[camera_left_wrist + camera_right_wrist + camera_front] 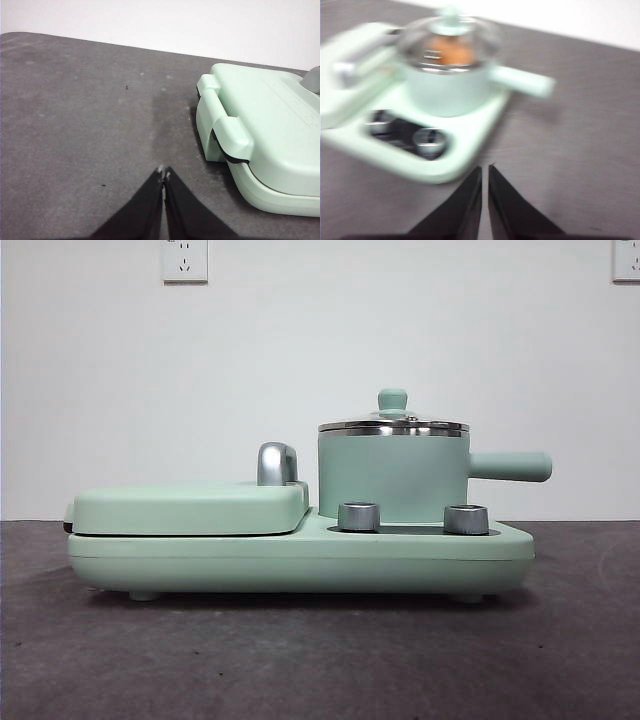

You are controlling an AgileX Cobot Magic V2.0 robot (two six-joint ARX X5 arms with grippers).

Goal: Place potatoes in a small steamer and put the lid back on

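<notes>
My right pincer [485, 170] hangs over bare table, jaws closed to a sliver and holding nothing. The pot [393, 478] stands well apart from it, right of centre in the front view, on the green cooker base [300, 555]. Its glass lid [393, 424] sits on the rim, an orange-brown potato [451, 50] blurred beneath. My left pincer [164, 173], shut and empty, waits beside the griddle cover [270, 125].

The potato [451, 50] lies in the steamer [392, 480], lid [393, 423] on top, griddle [190, 508] to its left
</notes>
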